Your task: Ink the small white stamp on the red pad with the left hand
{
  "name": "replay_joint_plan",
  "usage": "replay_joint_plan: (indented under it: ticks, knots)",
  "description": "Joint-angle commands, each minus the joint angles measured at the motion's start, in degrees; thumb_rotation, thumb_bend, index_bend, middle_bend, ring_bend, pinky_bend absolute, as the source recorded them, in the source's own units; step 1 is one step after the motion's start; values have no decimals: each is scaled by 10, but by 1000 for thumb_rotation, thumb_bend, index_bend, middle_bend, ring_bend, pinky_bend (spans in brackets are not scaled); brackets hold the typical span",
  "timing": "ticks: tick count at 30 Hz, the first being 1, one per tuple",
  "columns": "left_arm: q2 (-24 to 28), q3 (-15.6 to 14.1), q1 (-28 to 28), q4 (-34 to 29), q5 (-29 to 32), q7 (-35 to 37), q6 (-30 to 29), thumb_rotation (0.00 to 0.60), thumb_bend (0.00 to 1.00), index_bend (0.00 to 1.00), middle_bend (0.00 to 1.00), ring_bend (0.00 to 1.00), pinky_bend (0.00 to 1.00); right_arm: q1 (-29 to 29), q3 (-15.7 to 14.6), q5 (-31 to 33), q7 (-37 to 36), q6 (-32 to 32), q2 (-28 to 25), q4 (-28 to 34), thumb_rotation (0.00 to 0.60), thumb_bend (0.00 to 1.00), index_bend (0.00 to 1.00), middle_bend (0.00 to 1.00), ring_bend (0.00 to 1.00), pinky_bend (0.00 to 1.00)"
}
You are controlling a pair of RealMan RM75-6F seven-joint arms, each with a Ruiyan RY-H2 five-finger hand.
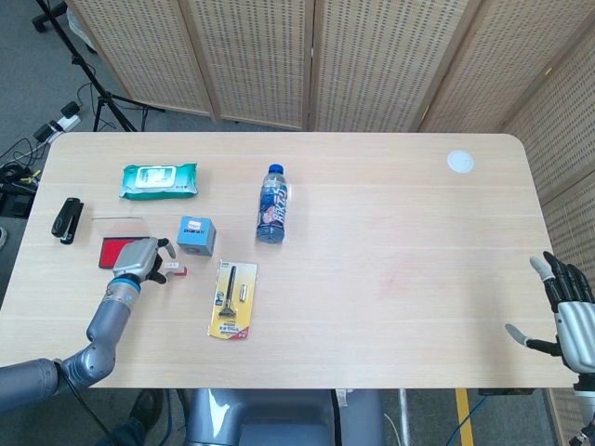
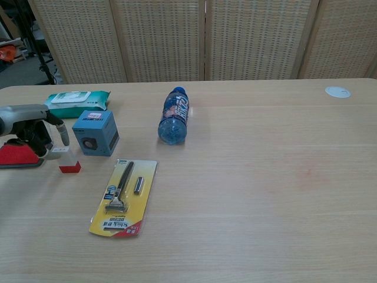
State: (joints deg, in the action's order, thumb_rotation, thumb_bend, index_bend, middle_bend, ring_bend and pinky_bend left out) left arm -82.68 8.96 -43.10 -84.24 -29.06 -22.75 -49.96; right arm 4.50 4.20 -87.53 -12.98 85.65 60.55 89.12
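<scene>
The small white stamp [image 1: 175, 270] with a red base stands upright on the table, just right of the red ink pad [image 1: 114, 250]. In the chest view the stamp [image 2: 69, 164] sits between the pad [image 2: 16, 154] and the blue box. My left hand [image 1: 141, 257] hovers over the pad's right end, fingers apart and reaching down at the stamp's top. One fingertip [image 2: 62, 135] hides part of the stamp's upper left; no grip shows. My right hand [image 1: 568, 311] hangs off the table's right edge, fingers spread and empty.
A blue cube box [image 2: 95, 132] stands right beside the stamp. A packaged razor [image 2: 123, 196] lies in front, a water bottle [image 2: 174, 122] on its side further right, a wipes pack [image 2: 73, 101] behind. A black stapler [image 1: 67, 219] lies far left, a white disc [image 1: 459, 162] far right.
</scene>
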Motion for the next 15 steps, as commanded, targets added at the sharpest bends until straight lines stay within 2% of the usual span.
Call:
replay_joint_plan:
  ticks: [1, 15]
  knots:
    - [-8, -2, -3, 5, 1, -4, -6, 600, 300, 480, 988, 947, 931, 0, 1, 2, -2, -1, -1, 0, 600, 0, 0, 0, 0, 0]
    - [-19, 0, -8, 13, 23, -14, -10, 600, 306, 509, 988, 946, 931, 3, -1, 1, -9, -6, -2, -2, 600, 0, 0, 0, 0, 0]
